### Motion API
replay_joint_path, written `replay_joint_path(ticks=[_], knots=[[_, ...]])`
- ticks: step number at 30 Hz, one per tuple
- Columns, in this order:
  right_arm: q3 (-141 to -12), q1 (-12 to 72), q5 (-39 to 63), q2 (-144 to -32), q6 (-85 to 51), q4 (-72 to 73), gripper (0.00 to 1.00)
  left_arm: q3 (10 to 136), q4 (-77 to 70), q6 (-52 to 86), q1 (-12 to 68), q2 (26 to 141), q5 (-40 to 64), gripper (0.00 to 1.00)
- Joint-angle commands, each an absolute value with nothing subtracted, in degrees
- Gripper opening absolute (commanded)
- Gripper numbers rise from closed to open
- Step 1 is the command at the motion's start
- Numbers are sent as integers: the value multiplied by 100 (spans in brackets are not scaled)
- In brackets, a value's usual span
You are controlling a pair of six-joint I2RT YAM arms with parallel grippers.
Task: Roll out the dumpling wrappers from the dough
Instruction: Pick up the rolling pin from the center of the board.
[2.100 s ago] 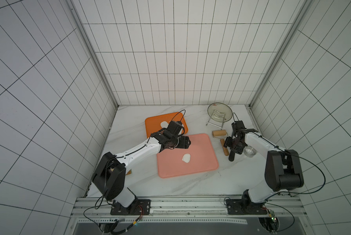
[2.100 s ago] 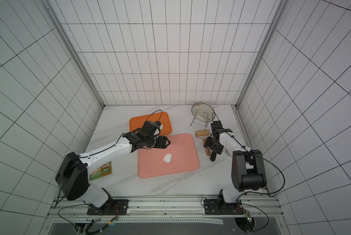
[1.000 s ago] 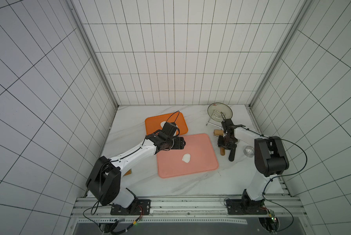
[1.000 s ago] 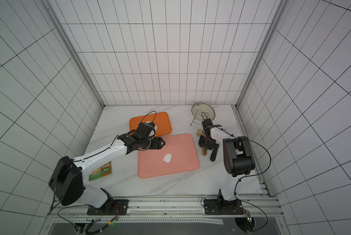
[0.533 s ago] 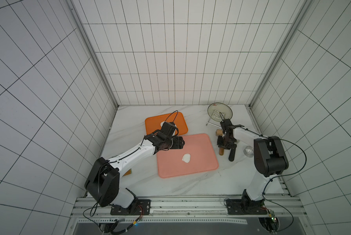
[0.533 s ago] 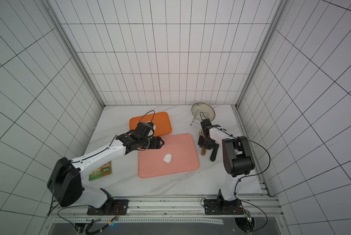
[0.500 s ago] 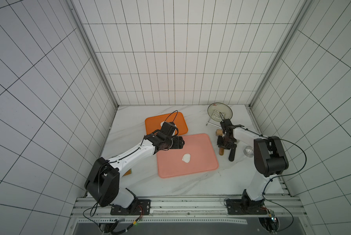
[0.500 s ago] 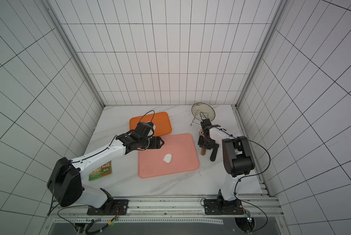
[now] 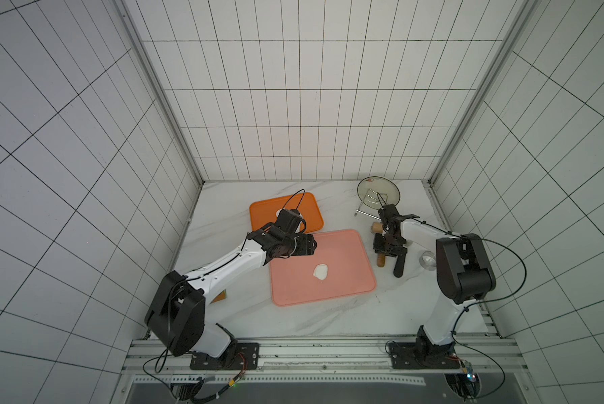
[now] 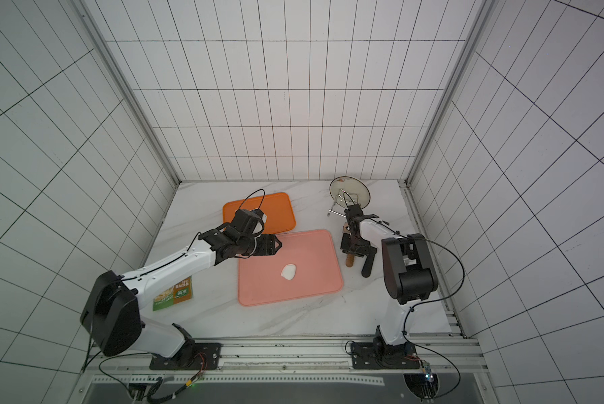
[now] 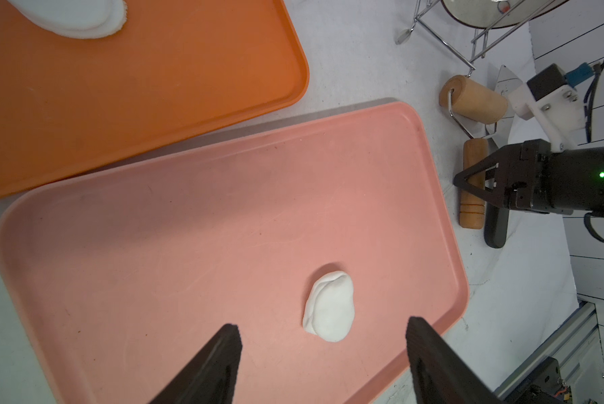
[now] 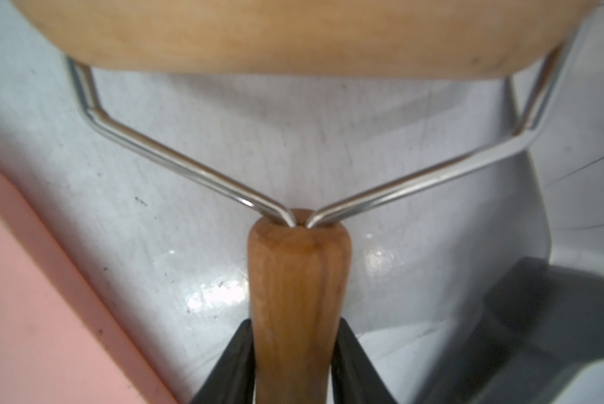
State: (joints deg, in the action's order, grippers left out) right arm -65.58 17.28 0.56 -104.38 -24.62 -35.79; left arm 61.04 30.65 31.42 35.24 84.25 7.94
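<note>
The dough (image 9: 321, 271) (image 10: 288, 272) (image 11: 329, 306) is a small white lump on the pink tray (image 9: 346, 252) (image 11: 188, 227). My left gripper (image 9: 313, 245) (image 10: 279, 246) (image 11: 323, 325) hovers open over the tray's back left part, holding nothing. A wooden roller lies right of the tray, with its drum (image 9: 375, 228) (image 11: 475, 101) (image 12: 293, 31) towards the back wall. My right gripper (image 9: 386, 250) (image 10: 353, 250) (image 12: 293, 325) is shut on the roller's handle (image 12: 295, 273) (image 11: 472, 189). Flat white rounded pieces (image 11: 73, 17), seemingly dumpling wrappers, lie stacked on the orange tray (image 9: 307, 213) (image 11: 153, 87), mostly cut off.
A plate on a wire rack (image 9: 377, 192) (image 10: 349, 190) stands at the back right. A black-handled scraper (image 9: 398, 267) (image 11: 496, 227) lies beside the roller, and a steel ring cutter (image 9: 427, 260) is right of it. A green packet (image 10: 173, 293) lies at the front left.
My right gripper has shifted slightly left to the roller's handle and closed on it. My left gripper has drawn back slightly towards the pink tray's back left corner.
</note>
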Motion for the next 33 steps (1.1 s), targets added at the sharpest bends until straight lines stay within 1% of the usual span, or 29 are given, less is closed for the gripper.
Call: replay_joint_path(ticks=[1,2,4,6,11,16,24,29,33], knots=[[-6577,1772,-10,-10585,-2443,-3621,28,6074,3014,3147,3502,8279,786,75],[-6558,1779,-1,-10544,-2443,-3625,24,6082,3015,3151,3498,8271,791,75],[-6509,1791,-1,-10409,-2443,-3663,21,6102,3015,3138,3464,8264,815,75],[-6416,1805,-9,-10189,-2451,-3691,16,6117,3014,3133,3431,8255,851,75],[-6152,1828,17,-9429,-2424,-3787,12,6211,3015,3111,3267,8218,970,75],[-5979,1922,8,-8685,-2263,-3861,11,6351,3007,3095,3149,8176,1119,74],[-6109,2387,299,-7702,-1795,-3866,10,6636,2570,3223,3214,8154,1855,74],[-6398,2890,360,-7494,-1516,-3794,10,7039,2362,3250,3481,8247,2145,74],[-6665,3325,366,-7472,-1394,-3721,10,7187,2033,3448,3550,8402,2439,76]])
